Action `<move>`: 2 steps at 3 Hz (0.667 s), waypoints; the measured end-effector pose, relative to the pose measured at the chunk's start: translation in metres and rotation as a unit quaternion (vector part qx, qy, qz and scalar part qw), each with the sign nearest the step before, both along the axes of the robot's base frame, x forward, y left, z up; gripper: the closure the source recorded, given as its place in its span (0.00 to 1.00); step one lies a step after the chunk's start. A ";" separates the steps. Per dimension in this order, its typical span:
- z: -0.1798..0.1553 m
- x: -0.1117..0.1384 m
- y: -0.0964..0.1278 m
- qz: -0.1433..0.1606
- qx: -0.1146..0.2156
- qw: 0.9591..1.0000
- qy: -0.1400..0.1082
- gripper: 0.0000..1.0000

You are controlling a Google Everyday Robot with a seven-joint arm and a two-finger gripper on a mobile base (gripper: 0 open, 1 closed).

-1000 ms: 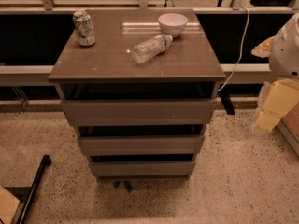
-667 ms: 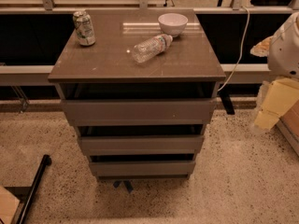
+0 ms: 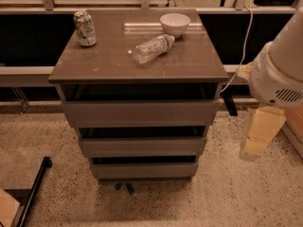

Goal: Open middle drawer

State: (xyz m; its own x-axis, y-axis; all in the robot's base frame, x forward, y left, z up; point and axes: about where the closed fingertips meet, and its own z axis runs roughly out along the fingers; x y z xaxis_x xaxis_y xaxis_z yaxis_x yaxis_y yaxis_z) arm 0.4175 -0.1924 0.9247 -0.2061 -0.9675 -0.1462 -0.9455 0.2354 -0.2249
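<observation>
The middle drawer (image 3: 142, 145) is the second of three flat grey-brown handleless fronts on a low cabinet in the centre of the camera view. Its front sits in line with the fronts above and below, and a dark gap runs above it. None of its interior shows. My arm's white joint (image 3: 277, 77) hangs at the right edge. The pale yellow gripper (image 3: 256, 137) hangs below the joint, to the right of the cabinet at about the height of the middle drawer. It is well apart from the drawer front and touches nothing.
On the cabinet top (image 3: 104, 65) stand a can (image 3: 85, 28) at the back left, a white bowl (image 3: 174, 23) at the back, and a clear plastic bottle (image 3: 152, 48) lying on its side. A black pole (image 3: 33, 193) lies on the speckled floor at the lower left. A white cable (image 3: 244, 46) hangs at the right.
</observation>
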 end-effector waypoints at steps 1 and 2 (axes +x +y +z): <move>-0.042 0.009 0.009 0.010 0.007 1.000 -0.014 0.00; -0.074 0.026 0.016 0.013 0.026 0.999 -0.034 0.00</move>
State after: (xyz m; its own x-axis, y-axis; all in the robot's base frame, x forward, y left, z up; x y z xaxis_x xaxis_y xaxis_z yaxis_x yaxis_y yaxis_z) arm 0.4437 -0.1760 0.8506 -0.1694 -0.9632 -0.2087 -0.9342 0.2244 -0.2773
